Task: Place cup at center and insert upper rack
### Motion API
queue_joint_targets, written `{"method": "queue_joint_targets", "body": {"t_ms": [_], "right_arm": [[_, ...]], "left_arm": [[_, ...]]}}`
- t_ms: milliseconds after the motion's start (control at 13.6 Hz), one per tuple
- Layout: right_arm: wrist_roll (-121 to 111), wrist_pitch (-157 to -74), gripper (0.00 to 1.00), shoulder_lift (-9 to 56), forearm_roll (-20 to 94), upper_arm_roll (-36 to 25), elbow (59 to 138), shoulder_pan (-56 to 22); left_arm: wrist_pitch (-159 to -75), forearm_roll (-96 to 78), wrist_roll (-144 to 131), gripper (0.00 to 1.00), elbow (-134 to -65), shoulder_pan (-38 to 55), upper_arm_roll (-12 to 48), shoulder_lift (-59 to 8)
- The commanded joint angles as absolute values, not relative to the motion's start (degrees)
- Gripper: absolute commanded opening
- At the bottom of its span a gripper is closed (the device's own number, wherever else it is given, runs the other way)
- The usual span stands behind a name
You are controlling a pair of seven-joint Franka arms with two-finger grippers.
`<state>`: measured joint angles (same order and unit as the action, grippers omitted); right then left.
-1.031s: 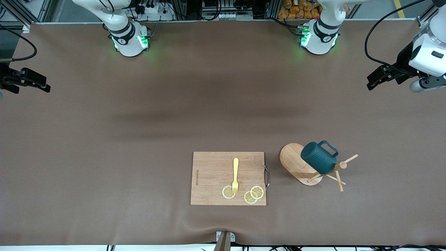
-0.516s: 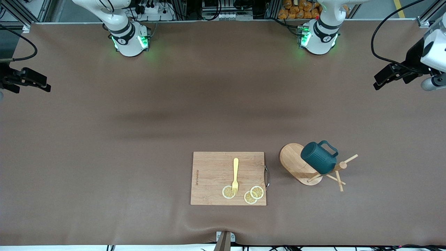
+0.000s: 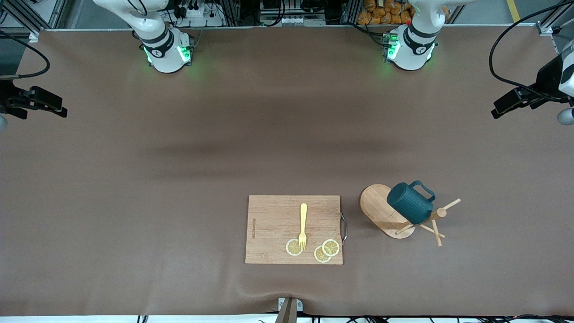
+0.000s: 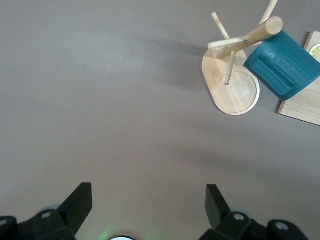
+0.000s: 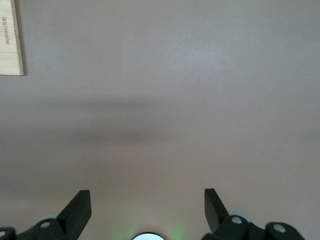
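The dark teal ribbed cup (image 3: pixel 410 202) hangs on a peg of the light wooden upper rack (image 3: pixel 379 208), whose oval base rests on the table beside the cutting board, toward the left arm's end. The left wrist view shows the cup (image 4: pixel 282 65) mouth-down against the rack's post, above the rack's base (image 4: pixel 235 92). My left gripper (image 3: pixel 504 105) hovers open and empty over the table's edge at its own end, well apart from the rack; its jaws (image 4: pixel 148 192) frame bare mat. My right gripper (image 3: pixel 56 105) waits open and empty over the table's edge at the right arm's end, with only bare mat in front of it (image 5: pixel 147 197).
A rectangular wooden cutting board (image 3: pixel 293 229) lies near the front edge with a yellow fork (image 3: pixel 303 224) and three lemon slices (image 3: pixel 330 247) on it. Brown mat (image 3: pixel 224 157) covers the table. The two arm bases stand along the table's edge farthest from the front camera.
My left gripper has drawn outward toward the table edge at its own end, farther from the rack. The right gripper, cup, rack and board have not moved.
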<state>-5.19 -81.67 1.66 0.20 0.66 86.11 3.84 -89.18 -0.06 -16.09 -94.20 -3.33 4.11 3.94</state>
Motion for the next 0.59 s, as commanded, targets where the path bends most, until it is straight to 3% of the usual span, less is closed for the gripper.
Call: {"method": "queue_joint_targets", "body": {"t_ms": [0, 516], "right_arm": [[-4.8, -81.6, 1.00, 1.3, 0.4, 1.0, 86.1, 4.0], [-4.7, -81.4, 1.00, 1.1, 0.3, 1.0, 86.0, 2.7]], "left_arm": [[-86.9, 1.3, -15.3, 1.00, -92.7, -3.6, 4.2, 5.1], [-85.1, 2.0, -15.1, 1.00, -92.3, -3.2, 4.7, 4.9]]}}
